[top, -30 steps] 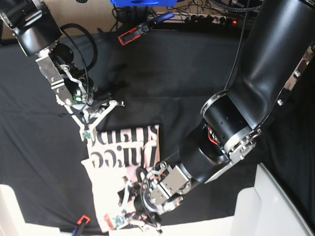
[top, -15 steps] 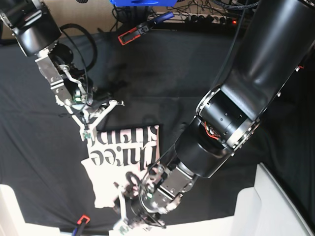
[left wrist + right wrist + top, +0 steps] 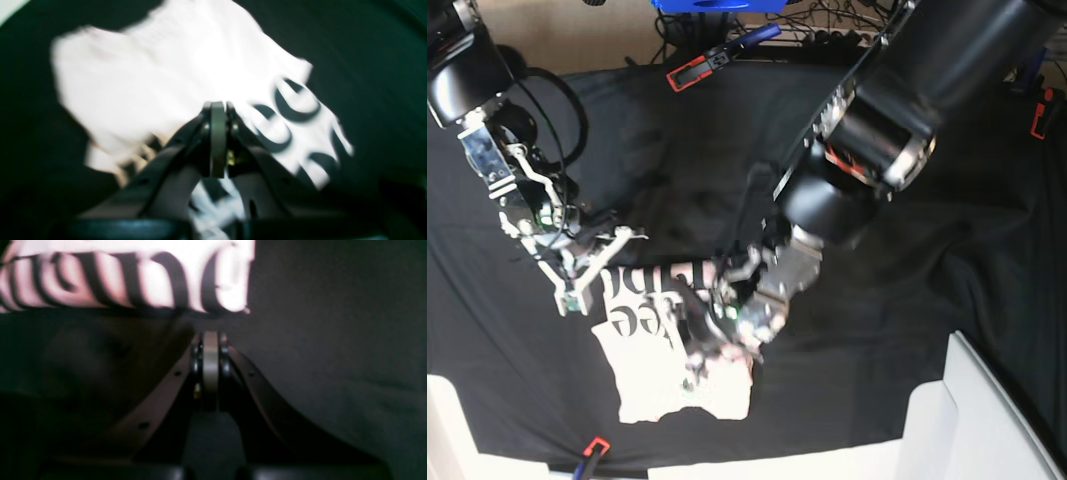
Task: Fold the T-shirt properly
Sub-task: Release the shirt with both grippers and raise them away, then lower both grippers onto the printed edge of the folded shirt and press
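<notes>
2 closed grippers flank the folded pale pink cotton T-shirt (image 3: 677, 370) with black lettering. Left gripper (image 3: 695, 375), jaws together and empty, hovers over its middle; right gripper (image 3: 570, 300) sits just off its top-left corner.

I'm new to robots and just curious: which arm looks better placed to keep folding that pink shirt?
Probably the left arm. Its left gripper hangs with jaws shut right over the T-shirt. The right gripper sits off the shirt's edge, above the black tablecloth.

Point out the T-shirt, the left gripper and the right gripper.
T-shirt (image 3: 662, 385), base view, plain pale lower part.
left gripper (image 3: 218, 108), left wrist view, tip of shut jaws.
right gripper (image 3: 210, 336), right wrist view, tip of shut jaws.
</notes>
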